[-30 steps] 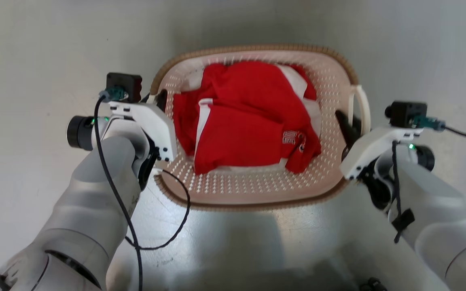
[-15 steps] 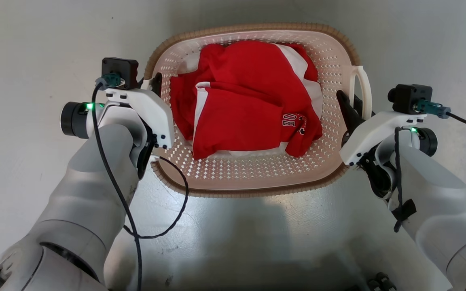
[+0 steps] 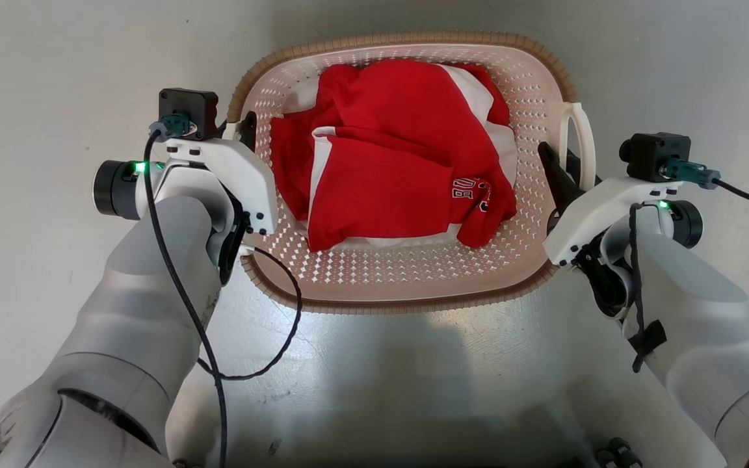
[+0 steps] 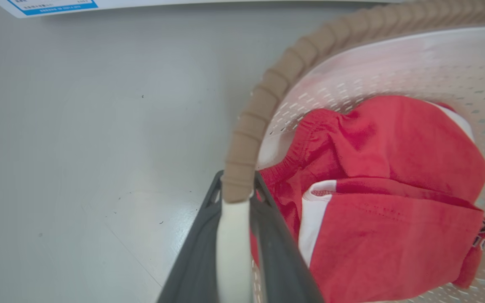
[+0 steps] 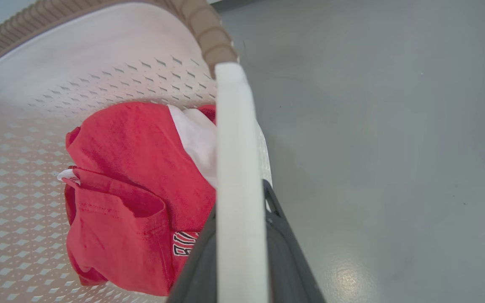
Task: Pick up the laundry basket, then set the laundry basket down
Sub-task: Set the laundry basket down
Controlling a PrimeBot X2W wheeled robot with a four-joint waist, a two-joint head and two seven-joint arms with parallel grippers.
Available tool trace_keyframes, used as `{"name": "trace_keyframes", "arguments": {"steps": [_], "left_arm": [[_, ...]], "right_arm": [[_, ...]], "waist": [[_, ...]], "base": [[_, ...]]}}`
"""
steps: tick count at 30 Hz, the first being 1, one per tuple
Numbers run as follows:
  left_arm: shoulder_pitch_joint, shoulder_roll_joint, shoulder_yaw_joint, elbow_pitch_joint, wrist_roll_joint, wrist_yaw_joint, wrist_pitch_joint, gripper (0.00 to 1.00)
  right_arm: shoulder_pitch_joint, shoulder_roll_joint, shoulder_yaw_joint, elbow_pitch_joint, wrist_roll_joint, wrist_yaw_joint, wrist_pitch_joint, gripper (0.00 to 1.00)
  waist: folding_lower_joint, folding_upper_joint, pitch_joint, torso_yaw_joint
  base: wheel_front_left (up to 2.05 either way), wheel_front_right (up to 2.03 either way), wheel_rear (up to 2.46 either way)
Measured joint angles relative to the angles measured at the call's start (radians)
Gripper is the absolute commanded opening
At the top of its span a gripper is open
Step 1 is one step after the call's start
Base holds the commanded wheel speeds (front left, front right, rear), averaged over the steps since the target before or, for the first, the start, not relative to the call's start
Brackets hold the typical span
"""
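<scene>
The cream-white perforated laundry basket (image 3: 413,276), with its tan ribbed rim, is straight ahead in the head view and holds red and white clothing (image 3: 394,175). My left gripper (image 3: 248,130) is shut on the basket's left loop handle. In the left wrist view the white handle (image 4: 232,252) runs between the dark fingers of the left gripper (image 4: 238,181), right below the rim. My right gripper (image 3: 560,172) is shut on the white right handle (image 3: 582,146). That handle (image 5: 236,147) stands between the right gripper's (image 5: 240,198) fingers in the right wrist view.
Glossy grey table top (image 3: 56,78) surrounds the basket on all sides. A black cable (image 3: 283,318) loops from my left wrist beside the basket's near left corner. A white sheet with a blue label (image 4: 53,5) lies at the far edge of the left wrist view.
Both grippers and the basket have shifted together up the head view, and the basket looks slightly larger. Both holds on the handles are unchanged.
</scene>
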Motion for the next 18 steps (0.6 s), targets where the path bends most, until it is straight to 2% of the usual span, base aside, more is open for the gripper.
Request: {"name": "trace_keyframes", "arguments": {"steps": [1, 2, 3, 4, 5, 6, 7, 18], "left_arm": [[0.000, 0.000, 0.002, -0.001, 0.000, 0.000, 0.000, 0.00], [0.000, -0.001, 0.003, -0.002, 0.001, 0.000, 0.000, 0.00], [0.000, -0.001, 0.005, -0.002, 0.004, 0.000, 0.000, 0.00], [0.000, -0.001, 0.007, -0.003, 0.008, 0.000, 0.000, 0.17], [0.000, -0.002, 0.010, -0.004, 0.011, 0.000, 0.000, 0.38], [0.000, -0.004, 0.012, -0.004, 0.011, 0.000, 0.000, 0.52], [0.000, -0.006, 0.013, -0.004, 0.014, 0.000, 0.000, 1.00], [0.000, -0.022, 0.035, -0.005, 0.028, 0.000, 0.000, 1.00]], "right_arm": [[0.000, 0.000, -0.001, 0.001, 0.000, 0.000, 0.000, 0.00], [0.000, 0.000, -0.002, 0.002, -0.001, 0.000, 0.000, 0.27], [0.000, 0.001, -0.004, 0.004, -0.002, 0.000, 0.000, 0.47], [0.000, 0.001, -0.004, 0.004, -0.006, 0.000, 0.000, 1.00], [0.000, 0.002, -0.004, 0.005, -0.011, 0.000, 0.000, 1.00], [0.000, 0.004, -0.006, 0.005, -0.011, 0.000, 0.000, 1.00], [0.000, 0.007, -0.007, 0.004, -0.011, 0.000, 0.000, 1.00], [0.000, 0.020, -0.012, 0.007, -0.016, 0.000, 0.000, 1.00]], "waist": [[0.0000, 0.0000, 0.000, 0.001], [0.0000, 0.0000, 0.000, 0.001], [0.0000, 0.0000, 0.001, 0.001], [0.0000, -0.0001, 0.002, 0.002], [0.0000, 0.0000, 0.002, 0.002], [0.0000, 0.0000, 0.003, 0.003], [0.0000, 0.0000, 0.004, 0.003], [0.0000, 0.0000, 0.001, 0.006]], "base": [[0.00, 0.00, 0.00], [0.00, 0.00, 0.00], [0.00, 0.00, 0.00], [0.00, 0.00, 0.00], [0.00, 0.00, 0.00], [0.00, 0.00, 0.00], [0.00, 0.00, 0.00], [0.00, 0.00, 0.00]]}}
